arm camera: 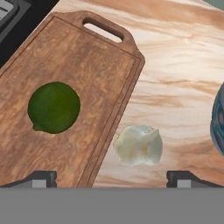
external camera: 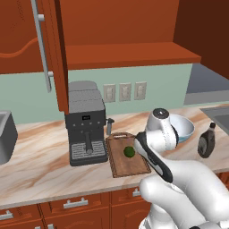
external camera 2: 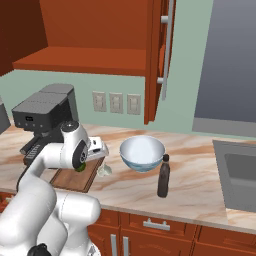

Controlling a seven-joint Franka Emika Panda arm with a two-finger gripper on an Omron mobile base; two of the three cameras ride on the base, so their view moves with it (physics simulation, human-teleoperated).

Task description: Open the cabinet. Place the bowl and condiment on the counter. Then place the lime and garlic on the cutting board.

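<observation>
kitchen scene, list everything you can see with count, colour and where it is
cabinet: one, reddish-brown, above counter, door open
counter: one, beige marbled
cutting board: one, dark brown, on counter beside coffee machine
lime: one, green, on cutting board
garlic: one, whitish, on counter just off the board's edge
bowl: one, pale blue-white, on counter
condiment: one, dark brown bottle, on counter near bowl
coffee machine: one, black
wall outlets: three, beige, on green wall
sink: one, grey, set in the counter, far right in the right base view
gripper: one, jaws open, above garlic

The marbled counter (external camera: 40, 161) carries the cutting board (arm camera: 83, 78), the garlic (arm camera: 138, 145) just beside it, and the bowl (external camera 2: 142, 151). The condiment (external camera 2: 163, 176) and a coffee machine (external camera: 85, 125) also stand on it
</observation>
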